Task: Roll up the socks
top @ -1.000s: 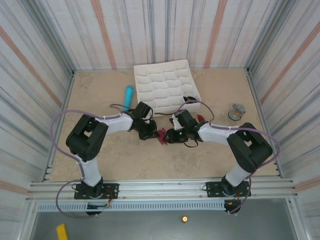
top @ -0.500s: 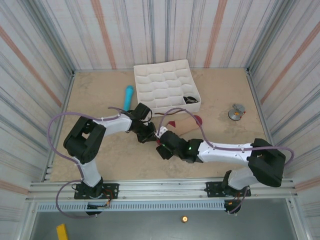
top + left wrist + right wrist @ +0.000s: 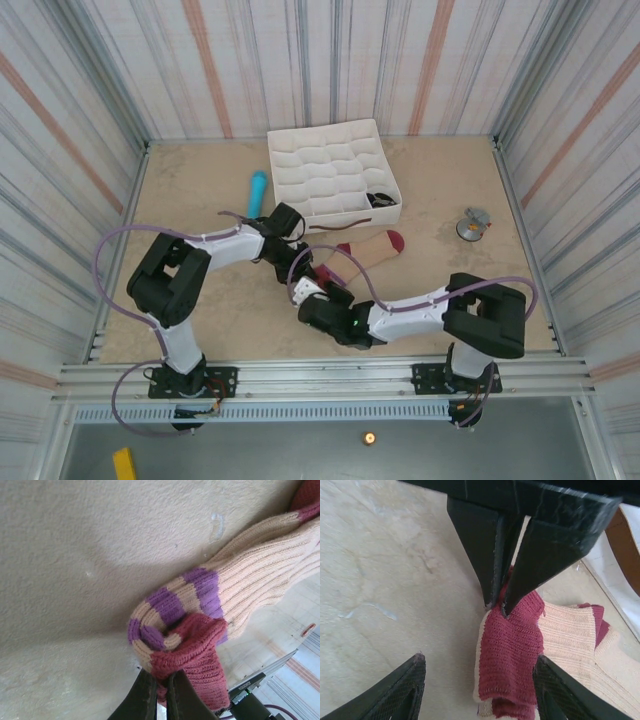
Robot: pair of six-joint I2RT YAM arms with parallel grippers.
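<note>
Beige sock point(image 3: 365, 248) lies on the table point(image 3: 200, 190) just in front of the white tray point(image 3: 340, 213), striped cuff curled. Left end effector point(image 3: 159, 682) is pinched tight on the sock's maroon part. Right end effector point(image 3: 477, 662) hovers beside it, fingers spread, holding nothing.

A robotics lab cell: striped walls point(image 3: 80, 100) box in a table point(image 3: 200, 180) with arms point(image 3: 172, 285) bolted to aluminium rail point(image 3: 320, 378).

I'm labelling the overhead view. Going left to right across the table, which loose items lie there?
Light-blue cylinder → beige sock → small grey object. The white divided tray spans the sock's stretch, so I leave it out.
</note>
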